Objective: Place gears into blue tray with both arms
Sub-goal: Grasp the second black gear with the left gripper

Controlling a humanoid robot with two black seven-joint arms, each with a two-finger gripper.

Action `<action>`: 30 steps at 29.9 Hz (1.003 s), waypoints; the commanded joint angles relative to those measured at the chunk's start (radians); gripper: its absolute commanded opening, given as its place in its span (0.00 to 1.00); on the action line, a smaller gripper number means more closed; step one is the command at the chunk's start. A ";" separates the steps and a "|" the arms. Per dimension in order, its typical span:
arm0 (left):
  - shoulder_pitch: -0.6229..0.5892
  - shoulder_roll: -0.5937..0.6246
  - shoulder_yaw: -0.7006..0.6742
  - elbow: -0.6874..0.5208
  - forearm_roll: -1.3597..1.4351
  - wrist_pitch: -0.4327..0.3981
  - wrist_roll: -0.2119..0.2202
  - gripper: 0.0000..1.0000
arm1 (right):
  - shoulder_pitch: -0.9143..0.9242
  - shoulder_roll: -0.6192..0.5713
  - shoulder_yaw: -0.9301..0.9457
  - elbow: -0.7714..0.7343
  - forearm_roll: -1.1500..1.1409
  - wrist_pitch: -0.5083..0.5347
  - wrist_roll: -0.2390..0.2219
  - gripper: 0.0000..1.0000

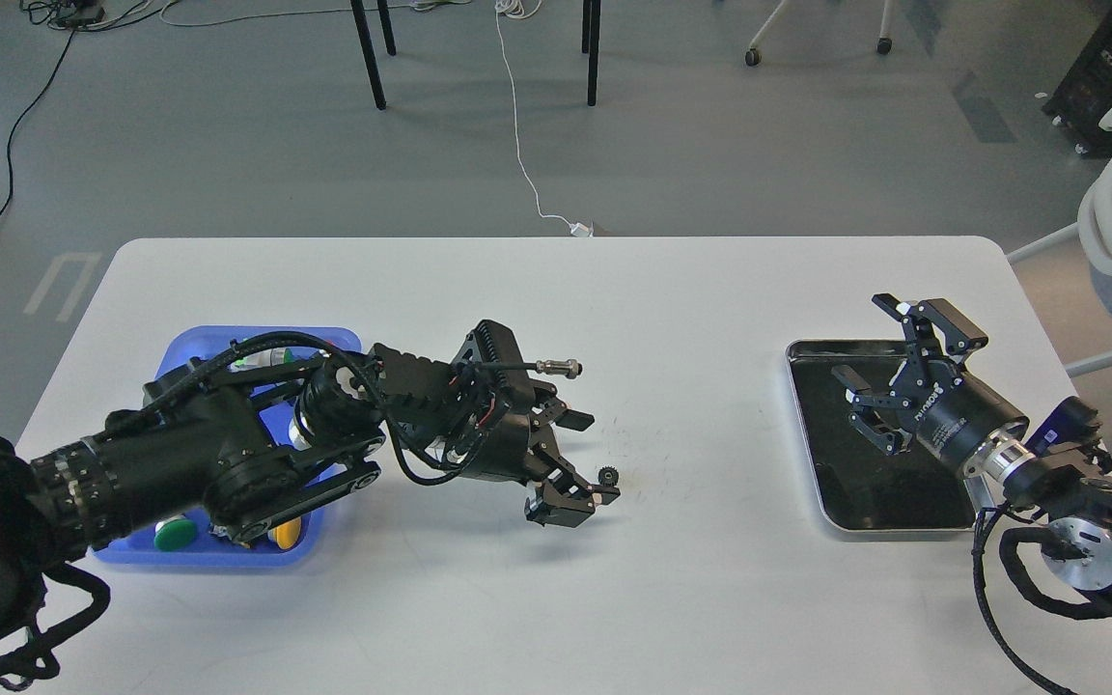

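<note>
Left gripper (pixel 583 461) stretched rightward low over white table (pixel 556 290), fingers apart, a small black gear (pixel 608 475) just by lower fingertip; whether touching, cannot tell. Blue tray (pixel 191 345) near left, largely hidden under arm. Right gripper (pixel 889 362) spread open above silver-rimmed tray (pixel 807 434) at right.

L pincer (pixel 583 458) open, gear (pixel 607 475) at its lower fingertip; R pincer (pixel 879 352) open.
</note>
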 commanded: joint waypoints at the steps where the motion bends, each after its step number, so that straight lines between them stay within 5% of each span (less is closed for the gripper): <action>1: 0.003 -0.020 0.005 0.043 0.000 0.000 0.000 0.76 | 0.000 0.000 0.000 -0.002 0.000 0.001 0.000 0.96; 17: 0.005 -0.107 0.037 0.135 0.000 0.017 0.000 0.74 | 0.000 0.001 -0.002 0.000 0.000 0.000 0.000 0.96; 30: 0.002 -0.128 0.049 0.164 0.000 0.023 0.000 0.39 | -0.005 0.001 -0.006 -0.002 0.000 0.000 0.000 0.96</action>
